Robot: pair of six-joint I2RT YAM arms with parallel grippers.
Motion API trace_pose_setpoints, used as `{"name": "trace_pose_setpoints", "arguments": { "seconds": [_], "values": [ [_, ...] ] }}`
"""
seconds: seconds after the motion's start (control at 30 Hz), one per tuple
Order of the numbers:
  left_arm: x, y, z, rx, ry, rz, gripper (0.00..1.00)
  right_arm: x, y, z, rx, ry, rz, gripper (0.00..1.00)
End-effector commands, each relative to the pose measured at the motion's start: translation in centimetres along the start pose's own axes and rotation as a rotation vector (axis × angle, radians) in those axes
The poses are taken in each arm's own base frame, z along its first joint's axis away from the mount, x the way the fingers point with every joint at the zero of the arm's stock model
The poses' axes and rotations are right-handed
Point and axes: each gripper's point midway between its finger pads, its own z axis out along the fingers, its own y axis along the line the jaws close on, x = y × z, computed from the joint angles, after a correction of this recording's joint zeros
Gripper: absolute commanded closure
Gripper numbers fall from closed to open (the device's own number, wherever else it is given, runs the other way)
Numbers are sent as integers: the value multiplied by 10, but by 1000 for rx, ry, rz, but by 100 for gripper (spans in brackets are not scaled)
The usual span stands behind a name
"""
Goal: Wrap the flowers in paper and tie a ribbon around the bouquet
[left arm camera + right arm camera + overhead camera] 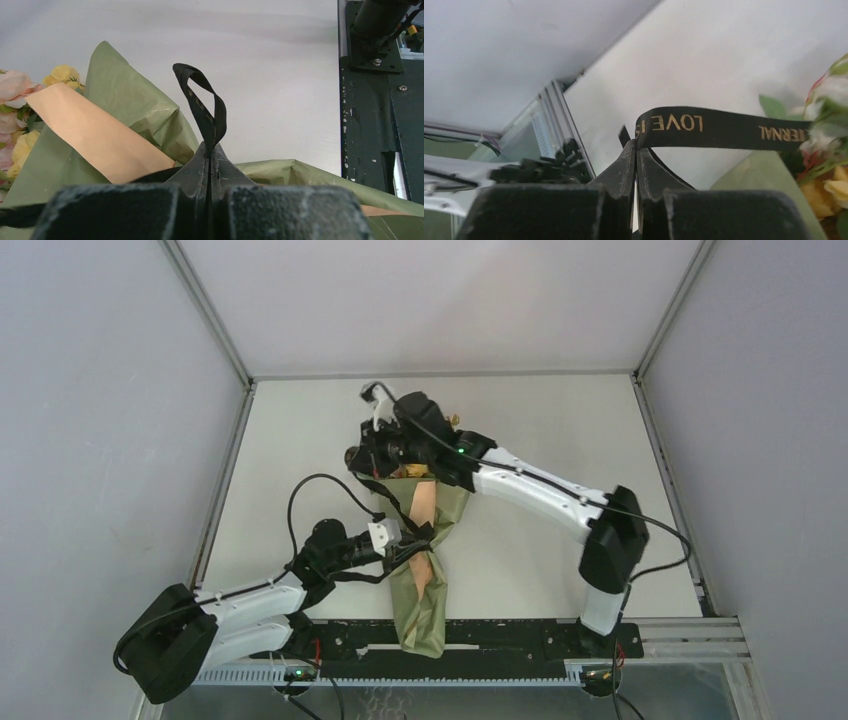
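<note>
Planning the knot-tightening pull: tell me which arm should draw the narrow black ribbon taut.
Probably the right. Right gripper is shut on a straight run of the gold-lettered black ribbon, free to pull. Left gripper pinches a short loop over the olive-green paper cone, better as anchor.

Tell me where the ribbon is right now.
Both grippers pinch the ribbon: in the left wrist view the left gripper holds a loop above the green paper; the right gripper holds a stretch running toward the flowers.

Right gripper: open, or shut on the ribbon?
Shut on the ribbon. In the right wrist view the right gripper has its fingertips pressed together, the gold-lettered black strip pinched between them and running toward the flowers.
</note>
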Motion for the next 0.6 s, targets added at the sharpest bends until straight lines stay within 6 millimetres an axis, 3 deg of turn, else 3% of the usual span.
{"name": "trace_pose_setpoints", "arguments": {
  "seconds": [0.0, 0.1, 0.23, 0.33, 0.37, 0.4, 0.47, 0.57],
  "values": [
    [-2, -7, -3, 29, -20, 38, 100, 27, 7, 19, -58, 126, 47, 82],
    [0, -4, -3, 13, -15, 26, 100, 30, 0, 15, -78, 165, 42, 52],
    [0, -4, -4, 4, -15, 4, 100, 5, -5, -16, -134, 109, -23, 30],
    [1, -3, -4, -3, -16, -11, 100, -4, 0, -54, -240, 49, -150, 26],
    [1, -3, -4, -5, -15, -12, 100, -7, 13, -77, -314, 11, -227, 26],
    [0, -2, -5, -7, -16, -12, 100, 2, 17, -93, -373, -5, -292, 27],
    [0, -1, -5, -2, -19, -7, 100, 41, 16, -116, -489, -4, -433, 27],
    [2, -4, -6, 16, -15, -4, 100, 102, 11, -135, -628, 41, -709, 22]
  ]
}}
